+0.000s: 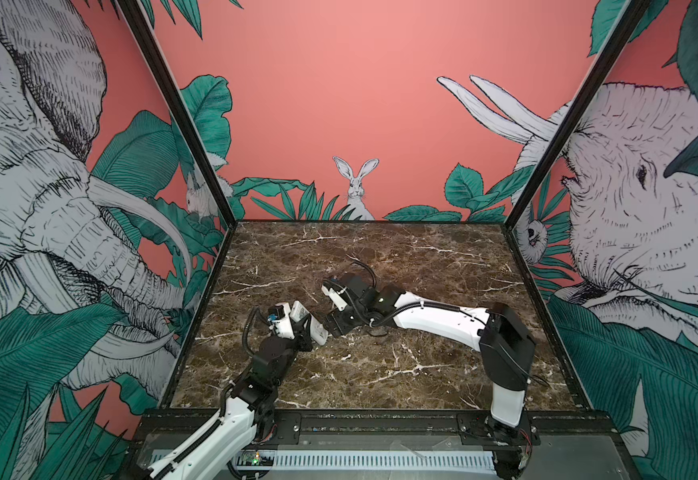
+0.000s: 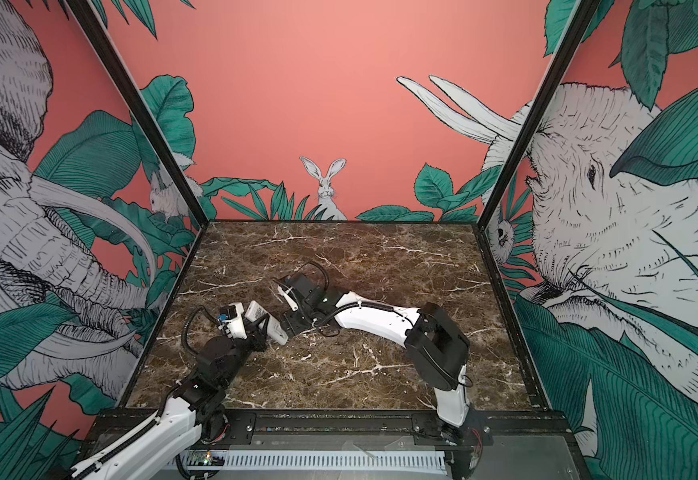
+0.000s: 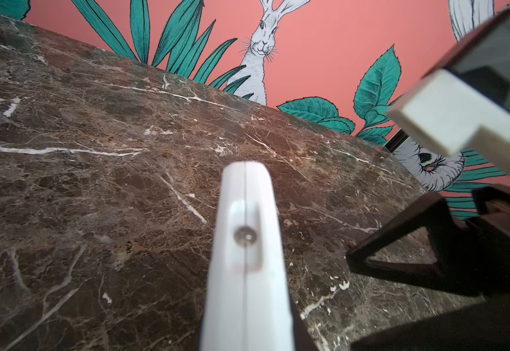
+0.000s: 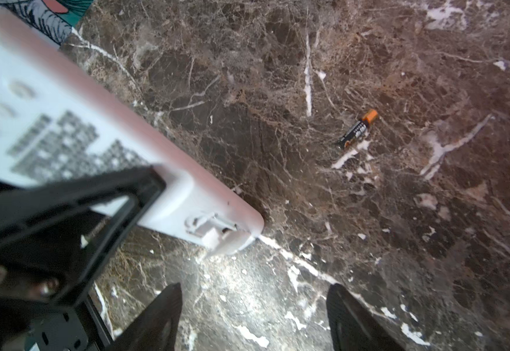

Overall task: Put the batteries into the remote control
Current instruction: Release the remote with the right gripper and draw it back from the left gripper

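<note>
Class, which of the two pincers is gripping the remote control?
The left pincer: it is shut on the remote control, while the right pincer stands open and empty.

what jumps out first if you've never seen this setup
A pink jungle mural of elephants and a rabbit wraps the walls in both top views. Above the dark marble table, the left gripper is shut on the white remote control, with the open right gripper just beside its end. One battery lies on the marble in the right wrist view.
</note>
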Action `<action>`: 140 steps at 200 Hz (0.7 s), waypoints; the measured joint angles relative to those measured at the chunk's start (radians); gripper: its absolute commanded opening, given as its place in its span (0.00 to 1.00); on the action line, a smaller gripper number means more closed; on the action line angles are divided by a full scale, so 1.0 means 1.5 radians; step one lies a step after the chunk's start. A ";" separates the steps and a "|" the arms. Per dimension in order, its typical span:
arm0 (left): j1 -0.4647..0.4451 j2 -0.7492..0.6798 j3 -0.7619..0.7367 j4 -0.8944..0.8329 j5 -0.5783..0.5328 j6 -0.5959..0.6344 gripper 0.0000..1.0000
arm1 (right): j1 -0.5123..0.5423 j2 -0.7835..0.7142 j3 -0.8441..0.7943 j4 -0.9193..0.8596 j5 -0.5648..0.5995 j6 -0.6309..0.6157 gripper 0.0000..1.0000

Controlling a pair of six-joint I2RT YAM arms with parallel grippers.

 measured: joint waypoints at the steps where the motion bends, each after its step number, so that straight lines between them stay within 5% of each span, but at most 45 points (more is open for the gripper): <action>1: 0.000 0.000 0.000 0.000 0.000 0.000 0.00 | -0.001 -0.004 -0.007 0.002 -0.001 -0.002 0.76; 70: 0.000 0.000 0.000 0.000 0.019 0.006 0.00 | -0.024 -0.056 -0.189 0.190 -0.113 -0.173 0.79; 140: 0.000 -0.001 0.000 0.000 0.034 0.007 0.00 | -0.028 0.032 -0.146 0.291 -0.186 -0.227 0.80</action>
